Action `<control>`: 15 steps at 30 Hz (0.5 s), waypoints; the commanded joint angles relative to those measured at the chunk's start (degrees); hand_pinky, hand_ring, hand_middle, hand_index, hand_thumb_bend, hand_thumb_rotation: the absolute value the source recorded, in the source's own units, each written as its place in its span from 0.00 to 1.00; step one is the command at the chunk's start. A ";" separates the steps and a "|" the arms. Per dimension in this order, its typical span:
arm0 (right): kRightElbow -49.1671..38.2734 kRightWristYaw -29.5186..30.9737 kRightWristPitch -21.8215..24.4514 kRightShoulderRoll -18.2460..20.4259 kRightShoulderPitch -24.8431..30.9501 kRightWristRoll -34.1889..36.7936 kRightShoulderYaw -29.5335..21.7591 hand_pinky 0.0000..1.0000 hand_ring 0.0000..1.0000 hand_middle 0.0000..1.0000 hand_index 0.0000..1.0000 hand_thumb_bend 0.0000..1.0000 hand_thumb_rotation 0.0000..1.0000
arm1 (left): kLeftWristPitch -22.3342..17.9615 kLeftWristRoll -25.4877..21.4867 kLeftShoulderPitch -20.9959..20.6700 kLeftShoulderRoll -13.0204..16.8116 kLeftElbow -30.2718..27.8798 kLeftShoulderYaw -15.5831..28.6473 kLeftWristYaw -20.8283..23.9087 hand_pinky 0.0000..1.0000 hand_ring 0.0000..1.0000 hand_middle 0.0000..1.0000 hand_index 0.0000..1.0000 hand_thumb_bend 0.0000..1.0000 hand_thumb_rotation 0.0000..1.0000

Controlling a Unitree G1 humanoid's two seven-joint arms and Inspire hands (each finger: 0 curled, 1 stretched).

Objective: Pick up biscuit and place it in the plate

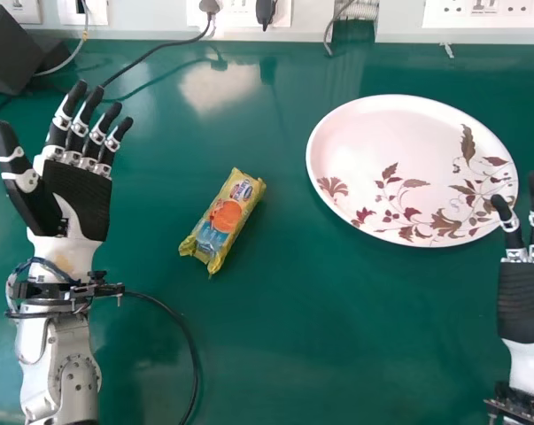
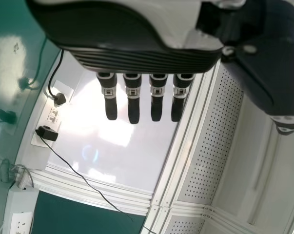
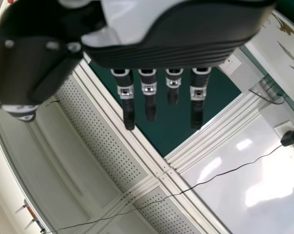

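The yellow biscuit packet (image 1: 222,221) lies at a slant on the green table, between my left hand and the plate. My left hand (image 1: 76,195) is at the left of the head view, palm up with straight fingers, some way left of the packet. A white oval plate with a leaf pattern (image 1: 399,159) stands right of the packet, apart from it. My right hand (image 1: 523,297) is at the right edge, just below the plate's right side, fingers straight. Straight fingers also show on my left hand (image 2: 132,58) and my right hand (image 3: 171,53) in their wrist views.
A dark box (image 1: 14,53) sits at the table's back left corner. Cables run from wall sockets (image 1: 483,12) along the back edge, and a black cable (image 1: 191,345) loops from my left wrist across the table.
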 commanded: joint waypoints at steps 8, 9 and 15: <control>-1.22 -0.54 -0.05 2.19 1.04 1.01 0.37 0.70 0.89 0.91 0.81 0.93 0.31 | -7.17 9.97 1.29 1.45 -0.70 -2.08 3.24 0.91 0.91 0.95 0.93 1.00 0.60; -1.29 -0.62 -0.06 2.19 1.07 1.01 0.40 0.69 0.89 0.91 0.81 0.93 0.31 | -7.81 10.54 1.14 1.47 -0.53 -2.26 3.55 0.91 0.91 0.95 0.93 1.00 0.60; -1.30 -0.94 -0.43 2.09 0.89 0.51 0.53 0.69 0.88 0.91 0.82 0.92 0.34 | -12.67 17.14 1.27 1.95 -0.97 -3.81 7.29 0.90 0.91 0.95 0.94 1.00 0.61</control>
